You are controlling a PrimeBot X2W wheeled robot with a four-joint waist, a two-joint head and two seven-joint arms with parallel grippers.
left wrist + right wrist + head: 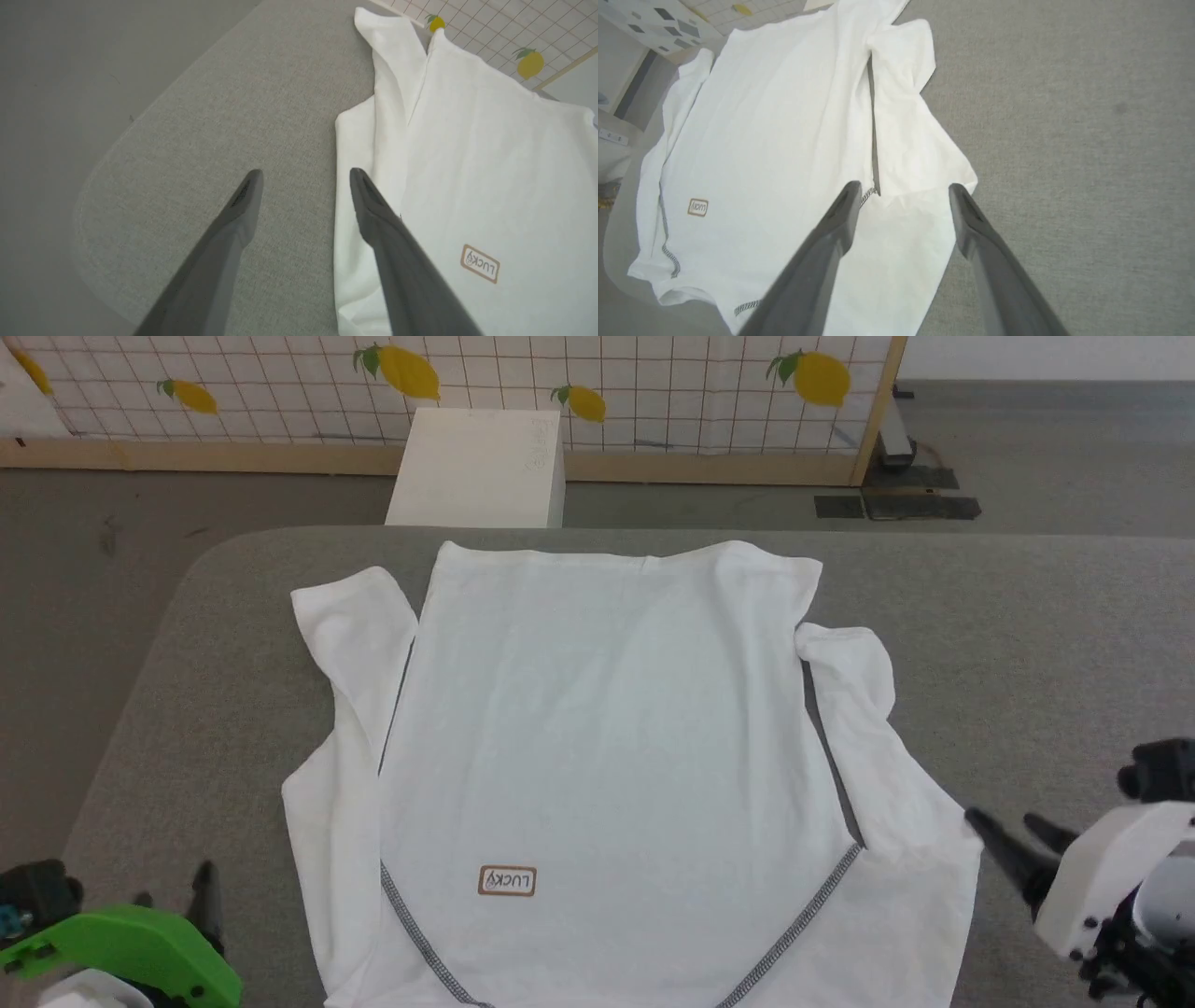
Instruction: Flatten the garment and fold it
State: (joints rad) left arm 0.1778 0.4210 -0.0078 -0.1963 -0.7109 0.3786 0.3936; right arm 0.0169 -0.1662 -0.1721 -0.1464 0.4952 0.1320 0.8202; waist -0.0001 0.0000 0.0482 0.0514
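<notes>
1. Left end effector (306, 175) first: its two dark fingers stand wide apart with nothing between them. It is low at the near left corner of the worktop (1027, 644), over bare grey cloth just beside the garment (607, 709).
2. In the left wrist view, one finger crosses in front of the shirt's side edge and the other is over grey cloth. Whether either tip touches anything, I cannot tell.
3. Over to the right end effector (903, 186): fingers spread just as wide, gripping nothing. It sits at the near right, tips pointing in at the garment's near right corner.
4. From its own wrist camera, one finger lines up over the white fabric near the end of a zigzag seam (803, 915), the other near the cloth's outer edge. Contact can't be judged here either.
5. And the garment itself: spread out in the middle of the worktop, the broad body panel lying smooth, its near end running out of the bottom of the head view.
6. On the robot's left a long sleeve (350, 625) lies partly under the body panel; on the right the other sleeve (850, 663) is a bit rumpled, with a dark slit between it and the body.
7. A small brown-edged label (507, 881) reading LUCKY sits near the close end, upside down to the head camera, between two dark grey stitched seams.
8. Beyond the far edge, a white box (481, 467) stands on the grey floor (75, 523), against a lemon-printed grid screen (653, 383).
</notes>
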